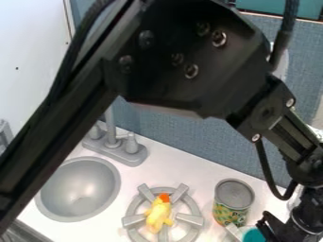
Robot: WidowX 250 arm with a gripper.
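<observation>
- The black gripper [272,230] hung low at the lower right of the camera view; how far open it was, and whether it had hold of anything, I could not tell.
- Nearest to it, just to its left, was a teal object [254,236], cut off by the lower edge; whether the 2 touched was unclear.
- The can [233,201] stood upright up and to the left of the gripper, near it. A sideways swing of the wrist could have tipped it, because the black cable [264,163] looped down close to its rim, though their true gap was hard to judge.
- Beside the teal object, a grey bar [233,232] also lay left of the gripper. A descent a little off line might have struck it, or pushed the teal object against it.
- Farther left of the gripper, the yellow toy [159,216] with its orange top lay on 1 grey burner [134,220]. A low sweep that way would have risked knocking it off the spokes, most likely after shoving the can.
- The sink [79,189] was farthest left from the gripper, so it seemed the least exposed to a bump.
</observation>
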